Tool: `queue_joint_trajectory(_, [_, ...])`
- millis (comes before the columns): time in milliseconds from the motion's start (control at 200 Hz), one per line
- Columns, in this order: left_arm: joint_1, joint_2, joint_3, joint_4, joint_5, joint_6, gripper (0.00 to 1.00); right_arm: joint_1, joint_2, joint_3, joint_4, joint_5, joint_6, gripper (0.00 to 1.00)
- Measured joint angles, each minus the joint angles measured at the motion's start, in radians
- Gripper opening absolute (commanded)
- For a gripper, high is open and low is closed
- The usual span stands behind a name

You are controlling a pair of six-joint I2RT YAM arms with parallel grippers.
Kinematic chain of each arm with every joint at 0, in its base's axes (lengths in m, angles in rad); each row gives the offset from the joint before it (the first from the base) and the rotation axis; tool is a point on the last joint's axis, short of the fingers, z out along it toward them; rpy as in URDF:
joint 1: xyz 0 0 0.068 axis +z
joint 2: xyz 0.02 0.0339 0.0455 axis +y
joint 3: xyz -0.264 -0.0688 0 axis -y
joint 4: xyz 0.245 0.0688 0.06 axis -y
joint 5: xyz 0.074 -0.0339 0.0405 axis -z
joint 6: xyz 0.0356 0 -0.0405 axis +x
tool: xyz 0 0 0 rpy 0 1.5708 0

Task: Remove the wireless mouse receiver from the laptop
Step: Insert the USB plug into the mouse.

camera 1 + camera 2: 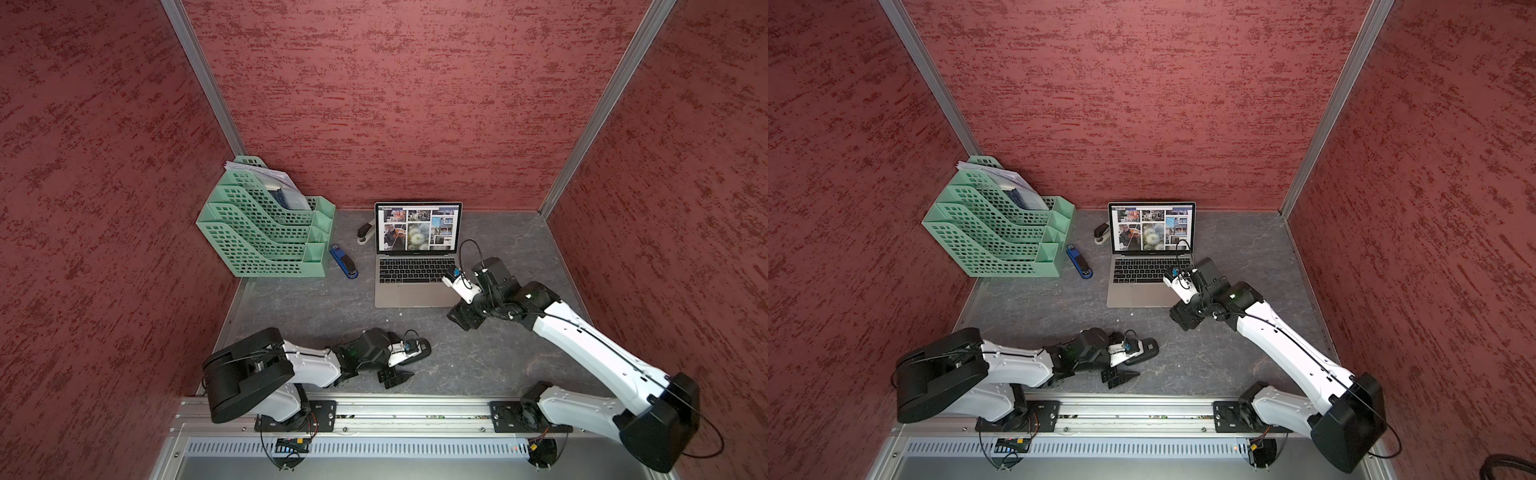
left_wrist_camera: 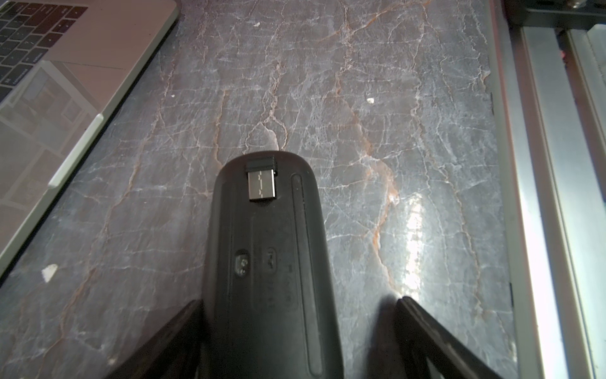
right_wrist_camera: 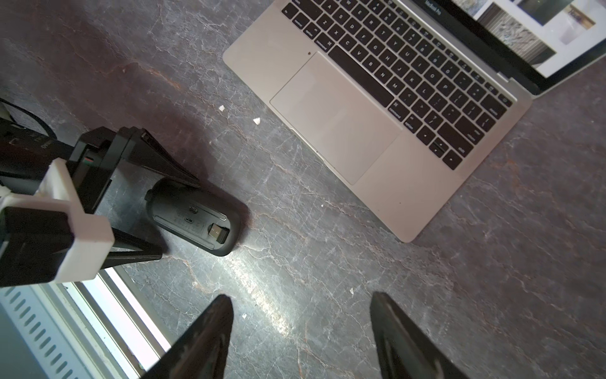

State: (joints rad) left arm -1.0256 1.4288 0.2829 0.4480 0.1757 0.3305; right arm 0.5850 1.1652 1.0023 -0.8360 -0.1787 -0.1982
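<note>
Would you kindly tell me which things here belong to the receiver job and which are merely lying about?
Belonging to the job: wireless mouse receiver, now lying in the underside of the upturned mouse; laptop.

Lying about: green file rack; blue stapler; black stapler beside the screen.
</note>
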Motion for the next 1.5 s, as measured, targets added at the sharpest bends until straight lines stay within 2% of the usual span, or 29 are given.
queue_joint_trajectory(521, [0.0, 0.021, 0.018, -0.001, -0.003, 0.0, 0.8, 0.0, 0.017, 0.0, 0.019, -0.048, -0.005, 0.68])
queue_joint_trajectory(636, [0.001, 0.03, 0.021, 0.01, -0.011, 0.001, 0.79, 0.0, 0.017, -0.008, 0.029, -0.062, -0.01, 0.64])
queue_joint_trajectory(766, [0.005, 0.046, 0.027, 0.027, -0.019, 0.004, 0.78, 0.0, 0.017, -0.04, 0.059, -0.089, -0.02, 0.57])
queue_joint_trajectory(882, [0.012, 0.061, 0.032, 0.045, -0.021, 0.011, 0.77, 0.0, 0.017, -0.076, 0.082, -0.112, -0.021, 0.46])
queue_joint_trajectory(977, [0.022, 0.073, 0.033, 0.065, -0.02, 0.019, 0.76, -0.001, 0.017, -0.087, 0.089, -0.132, -0.024, 0.27])
queue_joint_trajectory(1027, [0.026, 0.077, 0.033, 0.073, -0.021, 0.021, 0.75, -0.001, 0.017, -0.088, 0.093, -0.146, -0.024, 0.11])
queue_joint_trajectory(1072, [0.029, 0.077, 0.033, 0.075, -0.021, 0.023, 0.75, -0.001, 0.016, -0.089, 0.1, -0.161, -0.029, 0.0])
queue_joint_trajectory(1498, [0.03, 0.077, 0.033, 0.074, -0.015, 0.031, 0.65, -0.003, -0.005, -0.103, 0.116, -0.248, -0.015, 0.0])
